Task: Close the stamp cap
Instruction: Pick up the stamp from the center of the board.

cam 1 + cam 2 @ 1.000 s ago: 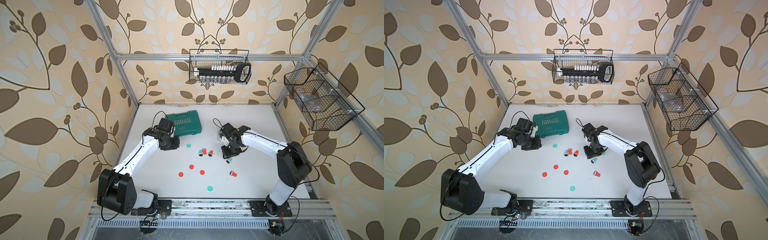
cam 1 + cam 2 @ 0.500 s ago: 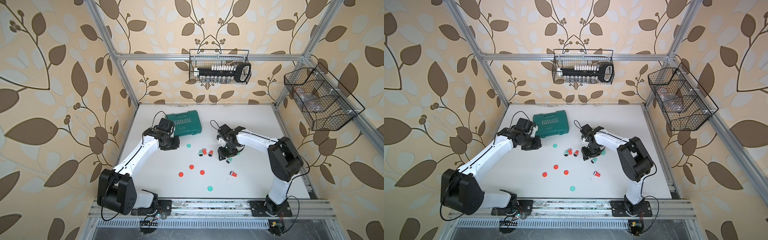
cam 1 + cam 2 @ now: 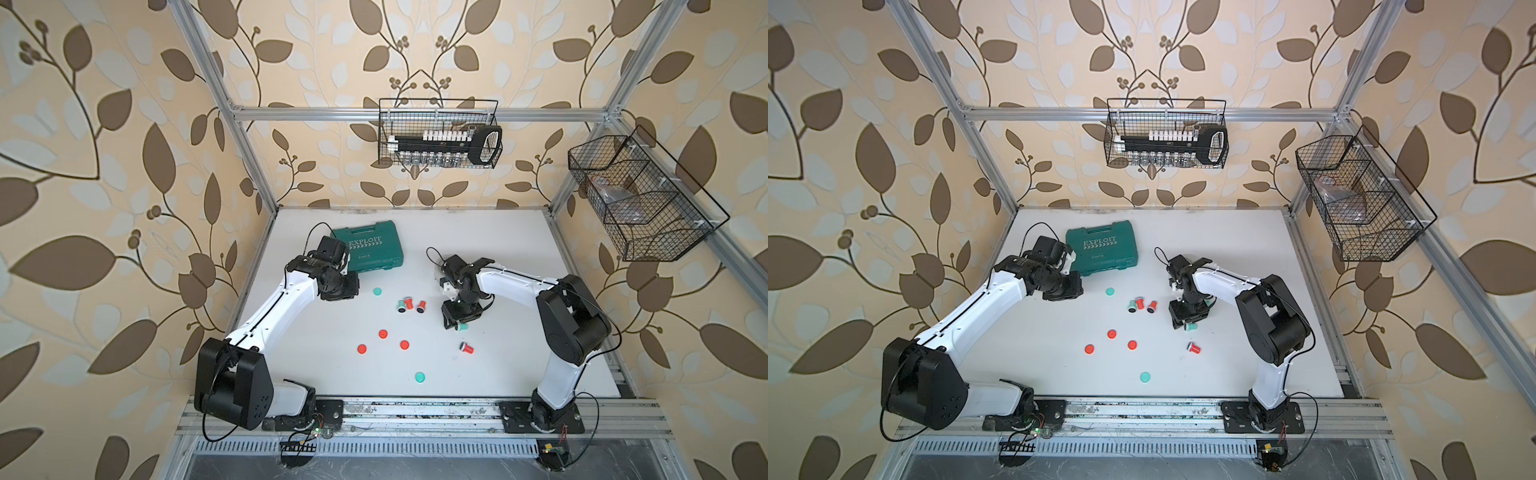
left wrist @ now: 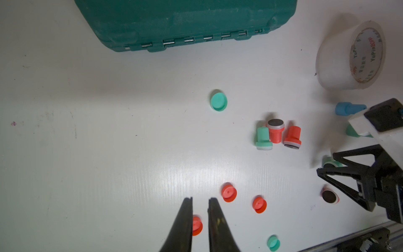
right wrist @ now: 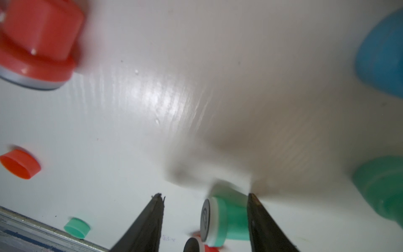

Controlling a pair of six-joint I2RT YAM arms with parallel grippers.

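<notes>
The green stamp [image 5: 226, 218] lies on its side on the white table [image 3: 519, 249] on the robot's right, uncapped, with its grey printing face and white collar bare. The right gripper [image 5: 204, 195] hangs just above it, released. Its jaws stand wide around the stamp, whose body sits right against one finger and well clear of the other. Whether it touches that finger I cannot tell through the blur. A red stamp [image 3: 467, 348] lies on its side near it, toward the front rail. Two green caps rest flat on the table, both apart from the stamp. One green cap [image 3: 420, 377] sits near the front edge, and the other green cap [image 3: 377, 291] sits by the left arm. Three red caps [image 3: 382, 333] are scattered in the middle, and a cluster of three stamps [image 3: 409, 304], one green and two red, lies between the arms. The left gripper [image 4: 200, 198] hovers over the table with its jaws nearly closed on nothing, leaving only a slim gap. Behind it sits a green tool case [image 3: 370, 253], and a tape roll [image 4: 349, 56] stands near the right arm.
</notes>
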